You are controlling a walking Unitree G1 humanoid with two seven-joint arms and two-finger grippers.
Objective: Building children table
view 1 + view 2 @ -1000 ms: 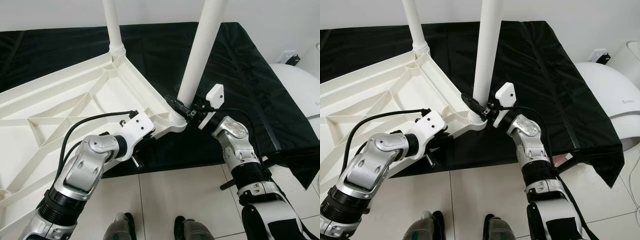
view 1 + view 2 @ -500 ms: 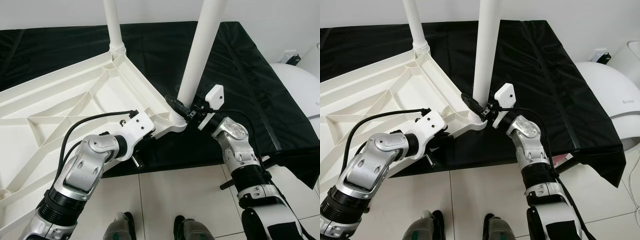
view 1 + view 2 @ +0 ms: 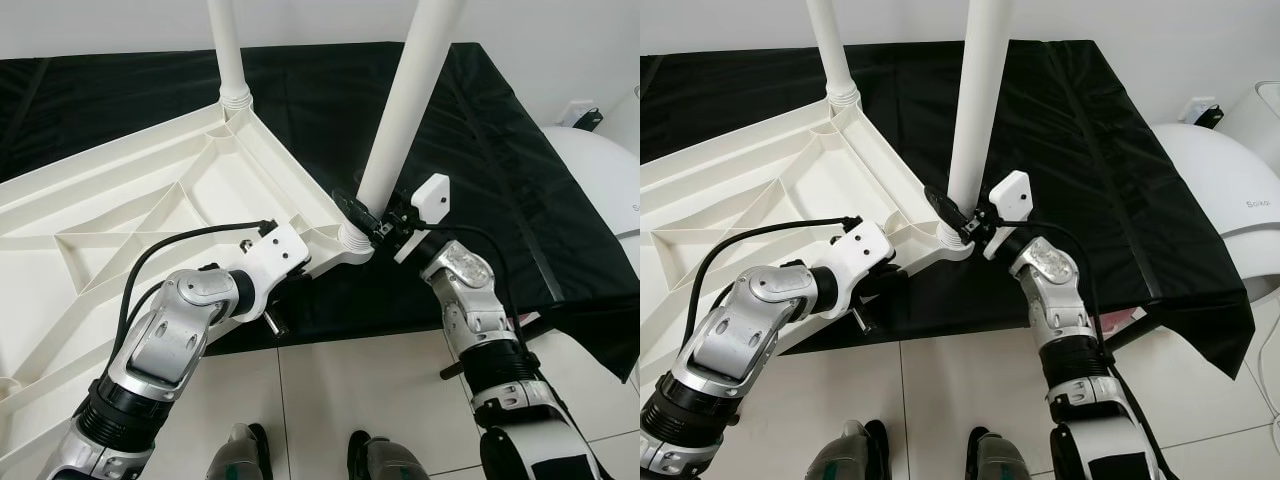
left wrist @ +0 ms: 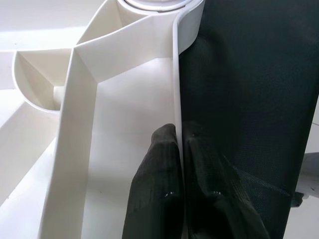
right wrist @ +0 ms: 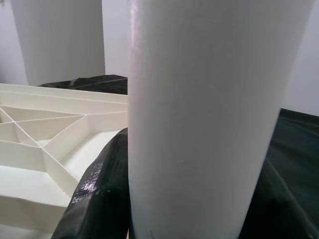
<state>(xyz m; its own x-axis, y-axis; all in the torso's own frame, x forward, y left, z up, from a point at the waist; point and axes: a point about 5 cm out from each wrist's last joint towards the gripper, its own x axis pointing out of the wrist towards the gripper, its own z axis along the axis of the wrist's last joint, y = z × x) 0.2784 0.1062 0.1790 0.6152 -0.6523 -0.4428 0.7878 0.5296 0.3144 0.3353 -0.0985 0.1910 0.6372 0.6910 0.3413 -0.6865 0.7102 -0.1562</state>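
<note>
A: Where was the tabletop (image 3: pixel 130 215) at that point?

B: It lay upside down on the black-covered desk (image 3: pixel 480 130), its left part hanging past the desk's front edge. One leg (image 3: pixel 228 50) stood in the far corner socket; the other leg (image 3: pixel 978 100) stood in the near corner socket, leaning a little.

A: And the hands?

B: The left hand (image 4: pixel 180 149) was pinched on the tabletop's thin rim near that corner. The right hand (image 3: pixel 958 222) was clamped around the base of the near leg.

A: What could have gone wrong?

B: I judged the lean the main risk: pressed or twisted while off-axis, the leg could jam or pop out. The thin rim could slip from the left hand's fingers, and the overhanging tabletop could then swing or slide off the front edge.
</note>
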